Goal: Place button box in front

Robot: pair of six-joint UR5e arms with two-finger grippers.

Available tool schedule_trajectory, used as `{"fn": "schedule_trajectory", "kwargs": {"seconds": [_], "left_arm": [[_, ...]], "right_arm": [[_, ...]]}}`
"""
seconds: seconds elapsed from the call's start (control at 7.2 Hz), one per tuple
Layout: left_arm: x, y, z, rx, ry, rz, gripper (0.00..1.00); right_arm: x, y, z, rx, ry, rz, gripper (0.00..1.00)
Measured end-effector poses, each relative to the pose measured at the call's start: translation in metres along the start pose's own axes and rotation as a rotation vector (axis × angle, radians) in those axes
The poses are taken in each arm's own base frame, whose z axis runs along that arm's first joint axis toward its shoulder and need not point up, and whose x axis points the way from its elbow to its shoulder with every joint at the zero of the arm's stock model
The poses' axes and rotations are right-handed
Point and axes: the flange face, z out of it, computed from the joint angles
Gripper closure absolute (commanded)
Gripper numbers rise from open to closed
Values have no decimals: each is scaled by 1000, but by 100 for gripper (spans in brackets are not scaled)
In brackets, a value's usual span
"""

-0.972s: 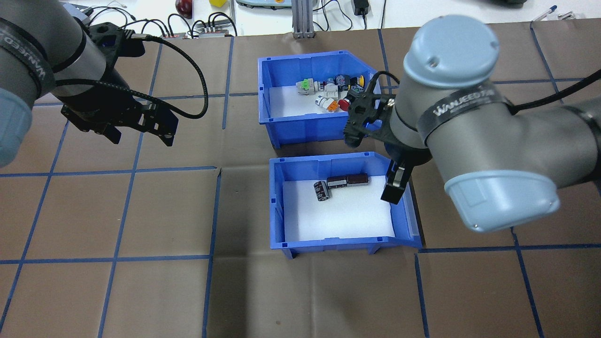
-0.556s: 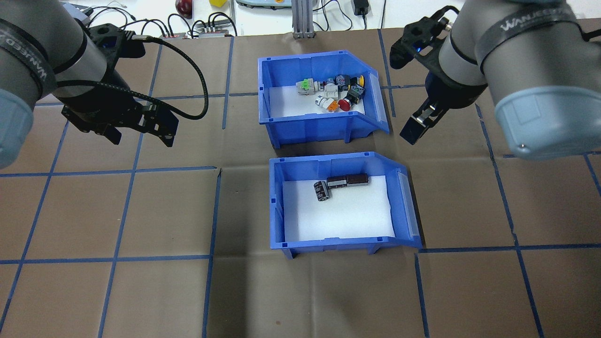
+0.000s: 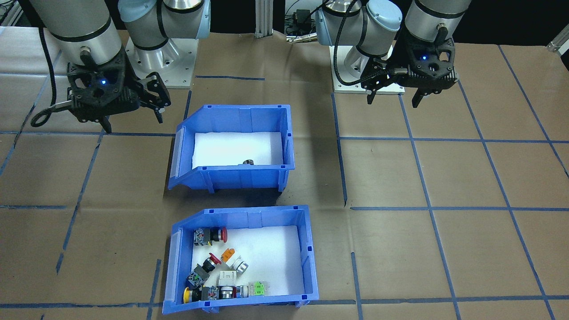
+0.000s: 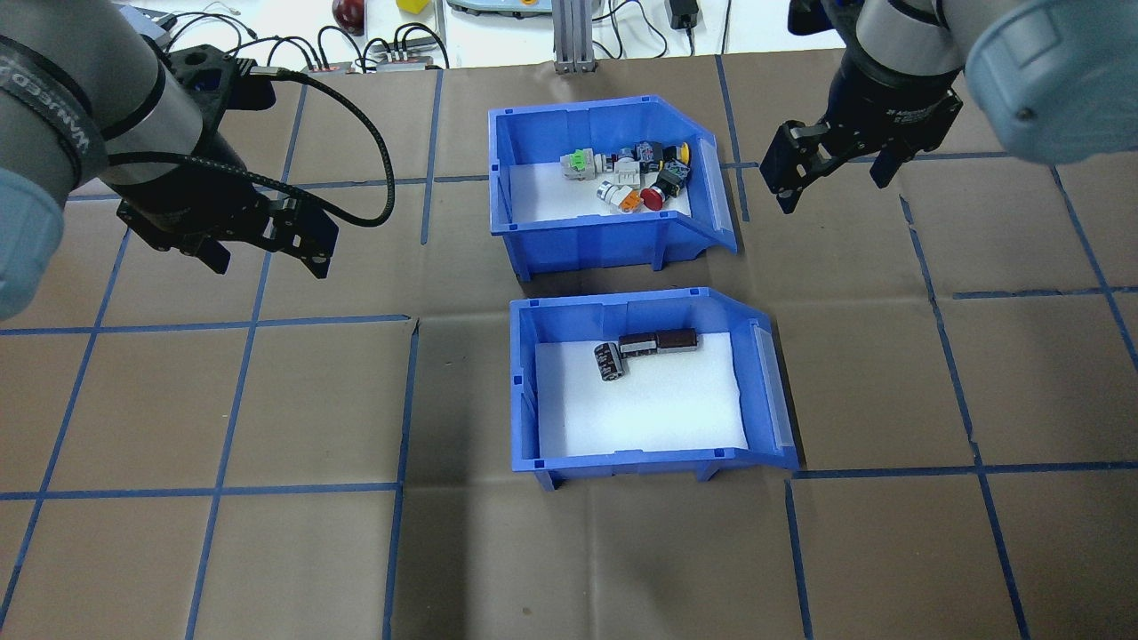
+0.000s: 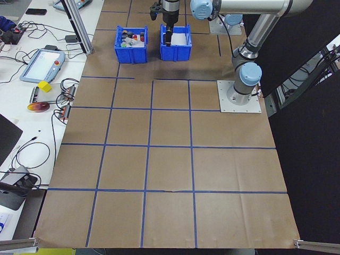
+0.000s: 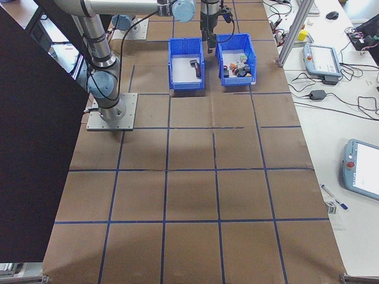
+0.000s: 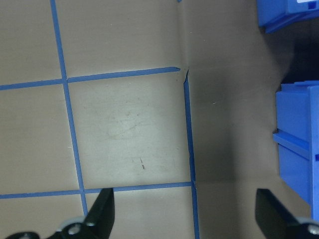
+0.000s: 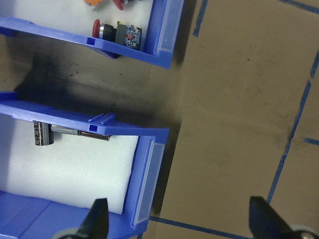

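On your bench, the left gripper [image 4: 267, 253] hangs with fingers spread, holding nothing. At centre, the button box [image 4: 605, 240] sits toward the far edge, just beyond the second blue bin [image 4: 649, 453]. Rightmost, the right gripper [image 4: 831, 182] hangs spread and empty.

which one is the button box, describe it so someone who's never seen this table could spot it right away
On the brown table gridded with blue tape, two blue open-top bins sit one behind the other in the middle. The button box is the one farther from the robot's bases. It holds a jumble of red, yellow, orange and green push buttons, while the near bin holds only a few dark cylinders.
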Motion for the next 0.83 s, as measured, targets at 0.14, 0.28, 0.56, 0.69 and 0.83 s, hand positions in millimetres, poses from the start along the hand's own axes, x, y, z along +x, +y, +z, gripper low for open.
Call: {"fn": "schedule_trajectory", "kwargs": {"seconds": [0.14,0.28,0.56,0.69,0.83], "left_arm": [[0,1,-1,2,-1,0,0],[-1,1,-2,5,-4,-1,0],[-2,3,-5,13,-10,-4,0],[-2,4,-5,14,-11,-5,0],[-2,5,-5,14,-11,-6,0]], "right_arm": [[10,-2,-2,-24,0,82,0],[14,0,0,-38,3,143,0],[14,3,9,-52,-2,207,0],[13,5,9,-50,-5,214,0],[13,7,8,-46,-8,217,0]]}}
